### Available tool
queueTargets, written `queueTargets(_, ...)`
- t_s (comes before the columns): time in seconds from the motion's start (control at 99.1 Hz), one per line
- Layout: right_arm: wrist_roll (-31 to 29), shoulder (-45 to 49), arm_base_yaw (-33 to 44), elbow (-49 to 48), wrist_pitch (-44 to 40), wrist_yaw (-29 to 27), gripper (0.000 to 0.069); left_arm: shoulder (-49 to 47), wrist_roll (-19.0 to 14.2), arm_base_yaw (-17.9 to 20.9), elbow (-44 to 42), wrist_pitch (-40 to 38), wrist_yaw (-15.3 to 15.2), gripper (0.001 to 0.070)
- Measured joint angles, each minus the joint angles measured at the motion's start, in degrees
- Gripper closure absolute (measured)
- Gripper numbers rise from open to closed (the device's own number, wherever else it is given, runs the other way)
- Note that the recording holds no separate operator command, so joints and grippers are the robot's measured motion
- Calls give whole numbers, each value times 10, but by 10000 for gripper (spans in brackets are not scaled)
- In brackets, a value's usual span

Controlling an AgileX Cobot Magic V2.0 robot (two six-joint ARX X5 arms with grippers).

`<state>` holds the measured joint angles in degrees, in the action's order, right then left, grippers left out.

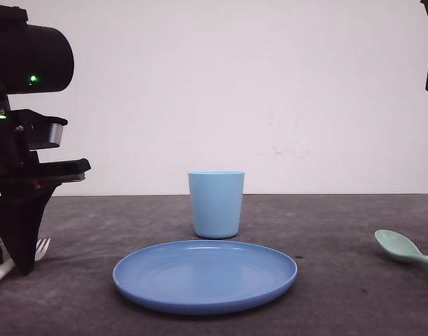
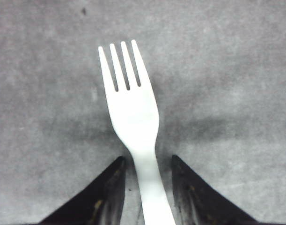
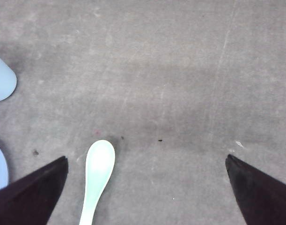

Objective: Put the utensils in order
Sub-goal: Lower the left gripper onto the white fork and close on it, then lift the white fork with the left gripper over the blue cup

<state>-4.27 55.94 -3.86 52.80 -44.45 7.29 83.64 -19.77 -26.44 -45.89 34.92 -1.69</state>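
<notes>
On the dark grey desk (image 1: 340, 231) the left gripper (image 2: 146, 164) is down at the left edge, its two black fingers (image 2: 107, 192) standing either side of the white fork (image 2: 133, 112). The fork lies flat with its handle running between the fingers and its four tines pointing away from the wrist; a narrow strip of desk shows on each side of the handle, so the jaws are parted and not yet touching it. In the front view the fork's tines peek out beside the black arm near the front left corner.

The mint-green spoon (image 3: 98, 168) lies at the right edge of the desk (bowl toward the middle, handle running off the frame). The right gripper (image 3: 145, 161) hovers above it with fingers spread wide, the spoon close to one finger and holding nothing.

A light-blue cup (image 1: 216, 204) stands upright at the centre, just behind the round blue plate (image 1: 204, 276).
</notes>
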Motion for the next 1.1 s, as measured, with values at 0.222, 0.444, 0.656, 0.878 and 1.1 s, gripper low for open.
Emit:
queueTargets(0.222, 0, 0, 0, 0, 0, 0, 12, 0, 0, -2, -1, -4, -5, 669)
queueTargets(0.444, 0, 0, 0, 0, 0, 0, 12, -7, 4, -9, 0, -27, 0, 670)
queueTargets(0.656, 0, 0, 0, 0, 0, 0, 12, -84, 7, -27, 0, -143, 14, 670)
queueTargets(0.878, 0, 0, 0, 0, 0, 0, 12, -121, 7, -38, 0, -342, 42, 670)
queueTargets(1.1, 0, 0, 0, 0, 0, 0, 12, -103, 10, -57, 0, -541, 50, 670)
